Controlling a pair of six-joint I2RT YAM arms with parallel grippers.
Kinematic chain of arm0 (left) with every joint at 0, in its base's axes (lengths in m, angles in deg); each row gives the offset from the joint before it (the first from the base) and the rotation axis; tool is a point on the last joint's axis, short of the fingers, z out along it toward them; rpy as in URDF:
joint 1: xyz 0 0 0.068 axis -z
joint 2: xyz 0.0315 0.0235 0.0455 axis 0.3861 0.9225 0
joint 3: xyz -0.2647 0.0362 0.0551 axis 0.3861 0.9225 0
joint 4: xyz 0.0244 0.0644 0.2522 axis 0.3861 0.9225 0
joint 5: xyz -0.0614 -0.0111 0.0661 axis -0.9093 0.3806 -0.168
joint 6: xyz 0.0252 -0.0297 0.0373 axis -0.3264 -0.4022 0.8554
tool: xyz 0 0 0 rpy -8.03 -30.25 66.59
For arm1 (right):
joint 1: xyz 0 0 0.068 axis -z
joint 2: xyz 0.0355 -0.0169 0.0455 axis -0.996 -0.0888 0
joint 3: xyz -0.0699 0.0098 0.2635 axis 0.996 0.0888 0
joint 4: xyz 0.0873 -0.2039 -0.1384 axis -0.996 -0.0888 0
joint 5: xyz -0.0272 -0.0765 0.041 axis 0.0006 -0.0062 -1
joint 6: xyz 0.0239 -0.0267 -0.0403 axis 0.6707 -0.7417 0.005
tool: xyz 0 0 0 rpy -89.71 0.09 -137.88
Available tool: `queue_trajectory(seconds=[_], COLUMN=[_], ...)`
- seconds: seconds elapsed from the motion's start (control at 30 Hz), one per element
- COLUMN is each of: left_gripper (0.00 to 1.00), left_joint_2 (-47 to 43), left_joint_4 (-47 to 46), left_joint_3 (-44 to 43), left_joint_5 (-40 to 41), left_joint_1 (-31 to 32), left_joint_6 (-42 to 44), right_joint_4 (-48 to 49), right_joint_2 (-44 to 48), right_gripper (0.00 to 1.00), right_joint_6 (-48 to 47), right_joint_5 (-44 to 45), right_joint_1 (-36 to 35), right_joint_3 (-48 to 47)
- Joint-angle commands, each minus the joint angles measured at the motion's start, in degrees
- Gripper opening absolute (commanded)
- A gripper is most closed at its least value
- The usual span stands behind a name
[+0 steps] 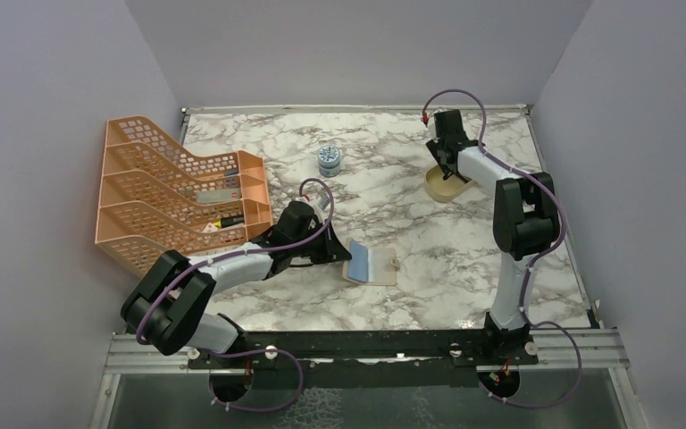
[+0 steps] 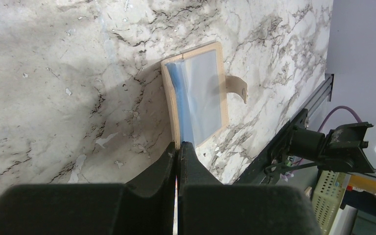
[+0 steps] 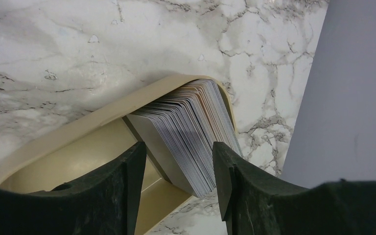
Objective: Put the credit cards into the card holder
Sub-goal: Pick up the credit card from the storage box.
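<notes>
Your left tool (image 2: pixel 177 147) is clamped on the raised flap of the card holder (image 2: pixel 198 93), at 6 o'clock on the table (image 1: pixel 393 152), likely to hold its pockets open. Your right tool (image 3: pixel 178 149) stands apart, astride the credit cards (image 3: pixel 191 122) stacked on edge in the beige dish (image 3: pixel 78 132) at 2 o'clock.

Top: high behind the arms, whole surface (image 1: pixel 384 206). Left wrist: close on card holder (image 2: pixel 203 93). Right wrist: close on dish (image 3: pixel 78 161). Top view shares both.

Orange rack (image 1: pixel 179 192) left, patterned tin (image 1: pixel 329 160) mid-table, beige dish (image 1: pixel 439 190) right
</notes>
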Motion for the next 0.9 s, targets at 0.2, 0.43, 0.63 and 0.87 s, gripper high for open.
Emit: queue_trajectory(seconds=[0.2, 0.43, 0.63, 0.87], left_gripper=[0.00, 0.00, 0.00, 0.00], left_joint_2=[1.19, 1.79, 2.18, 2.02], left_joint_4=[-1.73, -2.07, -2.24, -2.32], left_joint_3=[-0.89, -1.07, -1.09, -0.91], left_joint_5=[-1.75, -1.79, -1.96, -1.94], left_joint_1=[-0.09, -0.03, -0.09, -0.06], left_joint_6=[0.48, 0.48, 0.48, 0.48], right_joint_4=[3.28, 4.02, 3.06, 2.51], right_joint_2=[-2.92, -2.61, -2.31, -2.16], right_gripper=[0.48, 0.40, 0.39, 0.32], right_joint_6=[-2.23, -2.60, -1.98, -1.48], right_joint_5=[6.88, 8.73, 8.94, 7.58], right_joint_1=[0.91, 0.89, 0.90, 0.94], right_joint_3=[0.38, -0.13, -1.43, -1.83])
